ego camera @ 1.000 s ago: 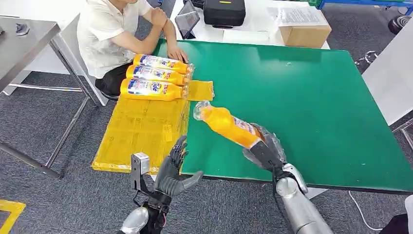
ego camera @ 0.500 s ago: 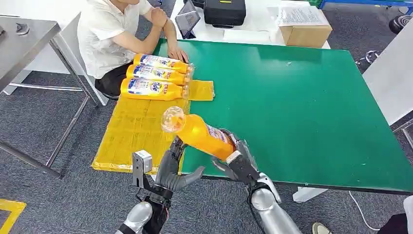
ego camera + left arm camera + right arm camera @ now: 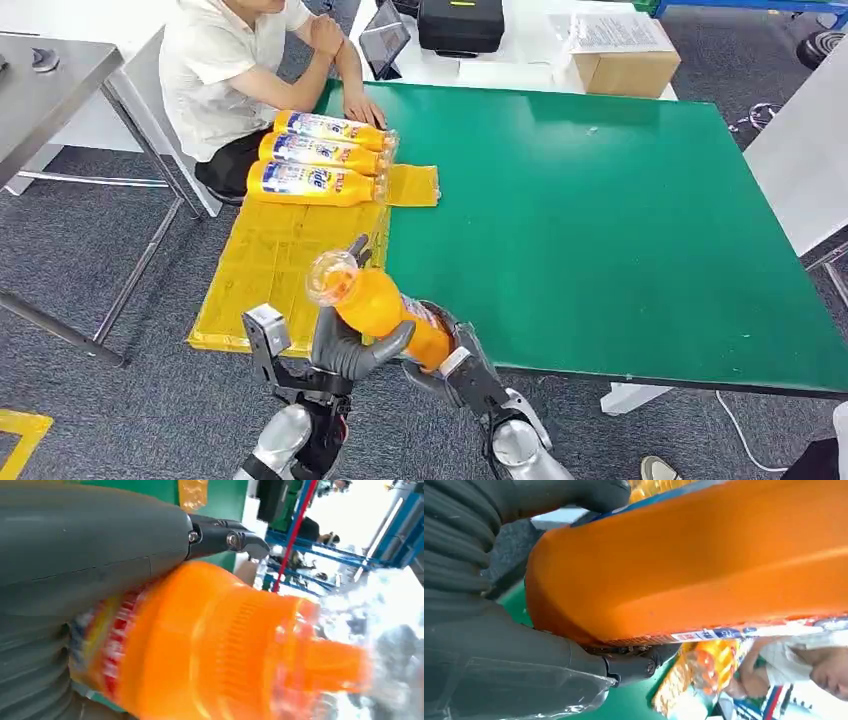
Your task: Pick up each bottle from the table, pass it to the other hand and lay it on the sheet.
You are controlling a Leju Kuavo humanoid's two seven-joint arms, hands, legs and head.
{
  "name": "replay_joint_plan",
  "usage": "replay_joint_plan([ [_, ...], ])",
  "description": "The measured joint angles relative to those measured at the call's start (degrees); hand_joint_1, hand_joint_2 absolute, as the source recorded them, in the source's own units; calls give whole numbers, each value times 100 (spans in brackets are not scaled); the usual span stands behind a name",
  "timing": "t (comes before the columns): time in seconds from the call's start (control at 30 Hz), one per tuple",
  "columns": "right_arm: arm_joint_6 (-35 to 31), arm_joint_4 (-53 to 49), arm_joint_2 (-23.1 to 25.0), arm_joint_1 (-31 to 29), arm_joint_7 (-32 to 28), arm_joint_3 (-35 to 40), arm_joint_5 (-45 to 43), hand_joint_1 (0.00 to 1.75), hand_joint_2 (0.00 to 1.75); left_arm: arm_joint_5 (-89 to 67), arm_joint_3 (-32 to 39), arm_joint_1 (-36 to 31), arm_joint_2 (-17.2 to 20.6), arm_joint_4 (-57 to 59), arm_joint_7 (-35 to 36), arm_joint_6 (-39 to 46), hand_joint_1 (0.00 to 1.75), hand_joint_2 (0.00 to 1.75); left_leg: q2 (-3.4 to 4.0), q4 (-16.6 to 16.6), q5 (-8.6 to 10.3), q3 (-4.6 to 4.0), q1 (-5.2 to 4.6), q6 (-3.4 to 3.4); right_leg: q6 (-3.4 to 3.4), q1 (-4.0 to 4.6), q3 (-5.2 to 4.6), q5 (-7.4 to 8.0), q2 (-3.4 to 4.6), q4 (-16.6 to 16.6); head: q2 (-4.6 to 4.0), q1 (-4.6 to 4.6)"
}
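The orange bottle (image 3: 385, 308) hangs in the air over the near edge of the green table (image 3: 620, 230), tilted, its clear-capped neck pointing up and toward the robot's left, its base low on the right. The right hand (image 3: 452, 365) grips the base end from below — in the right wrist view its thumb and dark fingers (image 3: 644, 665) wrap the bottle's (image 3: 704, 575) lower body. The left hand (image 3: 345, 345) is at the bottle's upper part: its thumb lies across the near side of the body and one finger rises behind the neck, so bottle and hand touch. In the left wrist view the bottle (image 3: 225, 645) sits against the grey thumb with a dark fingertip (image 3: 225, 537) over its shoulder, though I cannot tell whether this hand has truly clamped.

Three more bottles (image 3: 320, 155) lie side by side at the far end of the yellow sheet (image 3: 275, 270) — well apart from the hands. A person (image 3: 235, 70) in white sits beside them, one hand on the table's far corner.
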Motion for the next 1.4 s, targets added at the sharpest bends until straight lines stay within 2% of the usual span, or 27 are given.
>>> replay_joint_plan([
  [0.2,-17,112,33,-75,-129,68,-13,171,175,602,-22,-71,0,61,389,-423,175,175,-1,0,0,-1,0,0,0,0,0,0,0,0,0,0],
  [0.33,-33,118,20,-108,-134,70,-7,140,175,723,-20,-154,2,199,442,-640,175,175,-1,0,0,-1,0,0,0,0,1,0,-1,0,0,2],
  [0.43,-41,116,11,-107,-147,68,-30,140,175,734,-20,-187,2,273,453,-705,175,175,-1,0,0,-1,0,0,0,0,1,0,0,0,0,0],
  [0.47,-52,118,11,-105,-153,68,-42,119,175,741,-20,-199,2,286,466,-719,175,175,-1,0,0,-1,0,0,0,0,1,0,0,0,0,0],
  [0.5,-63,116,11,-106,-160,68,-52,44,175,741,-20,-212,2,304,475,-734,175,175,-1,0,0,-1,0,0,0,0,1,0,-1,0,0,0],
  [0.53,-70,116,11,-106,-164,68,-59,0,175,743,-20,-227,2,317,479,-743,175,175,-1,0,0,-1,0,0,0,0,1,0,-1,0,0,0],
  [0.63,-70,116,11,-103,-177,72,-72,0,175,732,-22,-271,2,354,492,-773,175,175,-1,0,0,-1,0,0,0,0,1,0,-1,1,0,0],
  [0.67,-70,116,11,-103,-177,72,-94,0,0,730,-33,-274,2,363,490,-771,175,175,-1,0,0,-1,0,0,0,0,1,0,-1,1,0,2],
  [0.83,-195,101,20,-73,-164,85,-149,0,0,587,-66,-273,2,374,365,-449,175,175,-2,0,0,-1,0,0,0,0,1,0,-1,0,0,0],
  [0.93,-713,55,66,50,-199,92,18,0,0,603,24,-261,2,301,276,130,175,175,-3,0,-1,-3,0,0,0,0,1,0,-1,1,0,2],
  [1.07,-1369,-184,83,265,-118,85,83,0,0,960,501,-243,22,151,339,932,175,175,2,0,-1,-3,1,-1,0,1,-5,0,1,1,0,0],
  [1.2,-2125,-724,173,688,-177,24,-77,0,0,1611,1385,-225,28,-72,339,1471,175,175,4,-1,-1,-4,5,-2,-3,3,-8,-2,3,3,0,-2],
  [1.3,-2004,-1015,184,860,-276,-15,-497,0,0,1742,1793,-205,31,-223,392,1465,175,175,0,-1,0,-6,5,-2,-4,4,-9,-3,0,2,0,2],
  [1.4,-1351,-1403,236,1111,-260,-83,-1415,0,0,1877,2152,-181,15,-376,442,1377,175,175,7,-1,-1,-7,3,-2,-4,1,-11,-3,2,2,0,2],
])
